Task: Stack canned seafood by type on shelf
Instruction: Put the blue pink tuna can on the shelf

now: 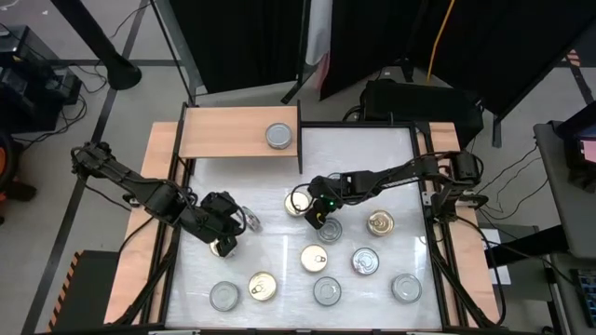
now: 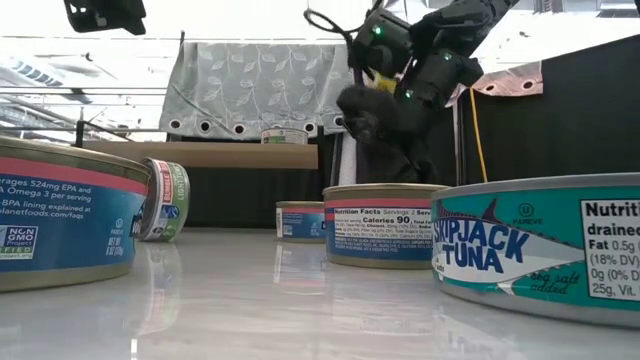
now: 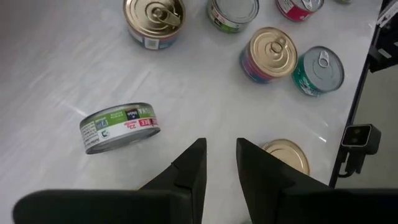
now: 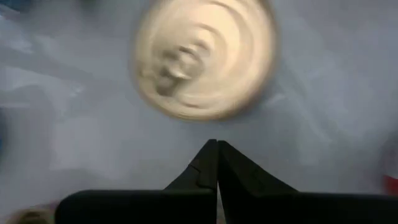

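High view: the shelf (image 1: 237, 133) is carrying one silver-lidded can (image 1: 278, 136) near its right end. Below the shelf, the remaining cans (image 1: 327, 290) are lying scattered on the white table (image 1: 270, 251). The left gripper (image 1: 226, 244) is hovering over a gold-lidded can beside the table's left edge; the right gripper (image 1: 314, 221) is hovering near the table's middle.

Low view: the shelf (image 2: 200, 154) is standing behind a tipped can (image 2: 165, 199).

Left wrist view: the fingers (image 3: 189, 168) are standing slightly parted, holding nothing.

Right wrist view: the fingers (image 4: 200, 168) are pressing together, empty, near a gold lid (image 4: 204, 59).
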You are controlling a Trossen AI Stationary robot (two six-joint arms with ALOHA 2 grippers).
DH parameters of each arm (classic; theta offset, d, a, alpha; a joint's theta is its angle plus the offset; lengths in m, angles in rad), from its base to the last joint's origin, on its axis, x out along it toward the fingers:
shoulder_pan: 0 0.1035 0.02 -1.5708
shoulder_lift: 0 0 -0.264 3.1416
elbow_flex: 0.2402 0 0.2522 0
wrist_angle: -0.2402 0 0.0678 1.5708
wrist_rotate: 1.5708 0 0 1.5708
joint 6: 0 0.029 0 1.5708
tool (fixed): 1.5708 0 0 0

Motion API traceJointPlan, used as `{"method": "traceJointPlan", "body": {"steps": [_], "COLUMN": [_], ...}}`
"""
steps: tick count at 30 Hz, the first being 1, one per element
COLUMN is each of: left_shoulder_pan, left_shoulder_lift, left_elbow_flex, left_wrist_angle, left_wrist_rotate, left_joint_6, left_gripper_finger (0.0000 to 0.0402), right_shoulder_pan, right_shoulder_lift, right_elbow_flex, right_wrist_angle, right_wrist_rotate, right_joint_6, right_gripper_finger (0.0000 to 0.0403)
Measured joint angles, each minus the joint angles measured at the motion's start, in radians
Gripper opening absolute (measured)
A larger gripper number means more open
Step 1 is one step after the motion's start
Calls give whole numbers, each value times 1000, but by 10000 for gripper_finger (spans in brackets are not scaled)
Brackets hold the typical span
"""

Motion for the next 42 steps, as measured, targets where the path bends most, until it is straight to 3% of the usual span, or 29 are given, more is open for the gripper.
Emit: {"method": "traceJointPlan", "body": {"steps": [4, 20, 42], "left_shoulder_pan": [14, 28, 27], "left_shoulder_lift": [0, 0, 1], "left_elbow_flex": [0, 0, 0], "left_wrist_angle": [0, -5, -5], "left_wrist_rotate": [0, -32, -34], "left_joint_6": [0, 8, 3], "left_gripper_finger": [89, 89, 89], "right_shoulder_pan": [2, -15, -48], "right_shoulder_lift": [-5, 15, 15], "right_elbow_flex": [0, 1, 24], "right_wrist_angle": [63, 68, 77], "right_wrist_rotate": [-49, -14, -90], "right_joint_6": [1, -32, -25], "right_gripper_finger": [0, 0, 0]}}
